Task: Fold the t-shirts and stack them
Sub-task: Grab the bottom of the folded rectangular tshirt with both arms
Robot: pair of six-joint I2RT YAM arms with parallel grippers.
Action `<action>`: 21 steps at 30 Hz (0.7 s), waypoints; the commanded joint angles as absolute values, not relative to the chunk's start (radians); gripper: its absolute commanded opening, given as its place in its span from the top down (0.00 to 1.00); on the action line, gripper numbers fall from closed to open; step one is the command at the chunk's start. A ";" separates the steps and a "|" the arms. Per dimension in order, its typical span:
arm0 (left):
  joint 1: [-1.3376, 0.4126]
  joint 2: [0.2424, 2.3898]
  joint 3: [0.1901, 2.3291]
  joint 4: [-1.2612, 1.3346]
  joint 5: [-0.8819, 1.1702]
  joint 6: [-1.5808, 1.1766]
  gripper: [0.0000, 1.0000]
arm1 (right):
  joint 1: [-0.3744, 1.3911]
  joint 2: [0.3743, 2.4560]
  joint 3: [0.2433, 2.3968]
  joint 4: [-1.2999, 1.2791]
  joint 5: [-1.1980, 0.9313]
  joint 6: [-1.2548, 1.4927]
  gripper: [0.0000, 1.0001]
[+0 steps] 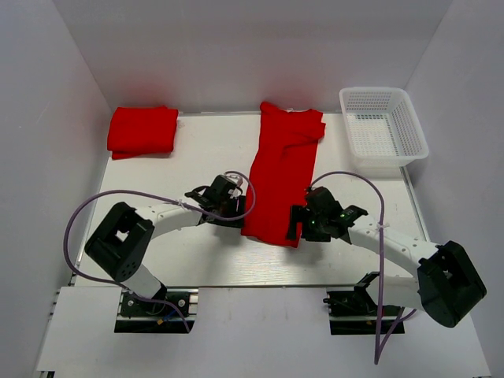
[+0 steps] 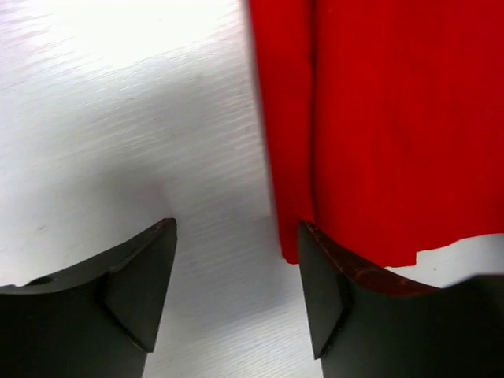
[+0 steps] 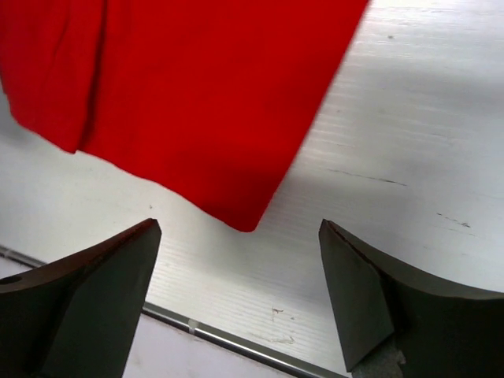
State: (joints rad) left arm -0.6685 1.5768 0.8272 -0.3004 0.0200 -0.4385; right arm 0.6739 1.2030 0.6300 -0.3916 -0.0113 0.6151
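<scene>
A red t-shirt (image 1: 279, 173), folded lengthwise into a long strip, lies down the middle of the white table. A second red t-shirt (image 1: 142, 131) lies folded at the back left. My left gripper (image 1: 235, 211) is open at the strip's near left corner; in the left wrist view its right finger (image 2: 331, 291) sits at the cloth's (image 2: 394, 118) edge. My right gripper (image 1: 298, 224) is open at the near right corner; in the right wrist view the cloth corner (image 3: 236, 213) lies just ahead of the open jaws. Neither gripper holds anything.
An empty white mesh basket (image 1: 383, 126) stands at the back right. White walls enclose the table on three sides. The table's near edge with a metal strip (image 3: 228, 342) runs just behind the right gripper. Purple cables loop over both arms.
</scene>
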 commanded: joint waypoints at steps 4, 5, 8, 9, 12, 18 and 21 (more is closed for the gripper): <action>-0.707 1.595 0.802 -0.227 0.072 -0.416 0.34 | 0.667 1.210 0.630 -0.373 0.060 0.652 0.20; -0.707 1.604 0.802 -0.236 0.058 -0.416 0.37 | 0.664 1.219 0.627 -0.364 0.057 0.658 0.21; -0.727 1.628 0.802 -0.236 0.048 -0.416 0.46 | 0.664 1.245 0.623 -0.330 0.028 0.672 0.28; -0.736 1.628 0.802 -0.236 0.048 -0.416 0.51 | 0.667 1.252 0.621 -0.315 0.019 0.676 0.28; -0.746 1.637 0.802 -0.245 0.038 -0.437 0.66 | 0.666 1.282 0.609 -0.269 -0.034 0.681 0.29; -0.764 1.603 0.755 -0.210 0.061 -0.469 0.95 | 0.667 1.298 0.539 -0.229 -0.083 0.725 0.76; -0.764 1.580 0.727 -0.190 0.061 -0.480 1.00 | 0.666 1.290 0.506 -0.224 -0.054 0.736 1.00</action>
State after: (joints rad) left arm -0.7525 1.5982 0.7727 -0.1471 0.0429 -0.4618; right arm 0.6647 1.2926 0.5388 -0.2466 -0.0616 0.7132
